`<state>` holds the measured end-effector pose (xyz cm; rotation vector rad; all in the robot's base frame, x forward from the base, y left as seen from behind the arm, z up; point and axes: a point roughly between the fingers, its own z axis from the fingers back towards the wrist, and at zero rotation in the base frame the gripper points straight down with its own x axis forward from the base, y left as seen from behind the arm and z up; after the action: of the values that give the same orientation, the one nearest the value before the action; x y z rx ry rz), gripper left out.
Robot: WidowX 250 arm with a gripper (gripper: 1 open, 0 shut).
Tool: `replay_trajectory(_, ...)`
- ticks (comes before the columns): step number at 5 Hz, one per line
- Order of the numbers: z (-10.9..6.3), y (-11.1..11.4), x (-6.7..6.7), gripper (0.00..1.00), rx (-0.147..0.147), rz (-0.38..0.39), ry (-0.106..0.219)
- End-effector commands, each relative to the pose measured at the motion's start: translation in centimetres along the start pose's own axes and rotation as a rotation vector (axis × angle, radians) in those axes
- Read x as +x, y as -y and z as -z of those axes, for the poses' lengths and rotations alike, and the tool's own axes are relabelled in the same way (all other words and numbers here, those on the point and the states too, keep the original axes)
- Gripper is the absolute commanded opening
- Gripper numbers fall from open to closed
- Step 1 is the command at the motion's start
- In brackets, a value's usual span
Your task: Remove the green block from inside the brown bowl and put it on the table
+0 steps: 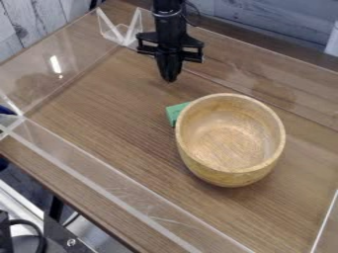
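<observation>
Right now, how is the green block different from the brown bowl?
The green block is bright green; the brown bowl is light tan wood. The block is small and straight-edged; the bowl is big and round. The bowl shows fully; the block peeks out behind it. Both rest on the table.

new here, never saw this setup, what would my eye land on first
First the brown bowl, big and empty, right of centre on the table. Then the green block, peeking out on the table against the bowl's far-left side. Above it hangs the black pincer, shut and holding nothing.
</observation>
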<state>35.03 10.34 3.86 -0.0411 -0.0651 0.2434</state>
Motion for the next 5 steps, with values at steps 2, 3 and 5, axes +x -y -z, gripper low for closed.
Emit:
replay_trajectory(2,-3.3,0.2,1.8,0.0,-0.011,0.007,0.099)
replay_trajectory(3,-3.2,0.1,2.0,0.0,-0.012,0.005,0.101)
replay_trajectory(5,-3.9,-1.2,1.6,0.0,-0.008,-0.018,0.117)
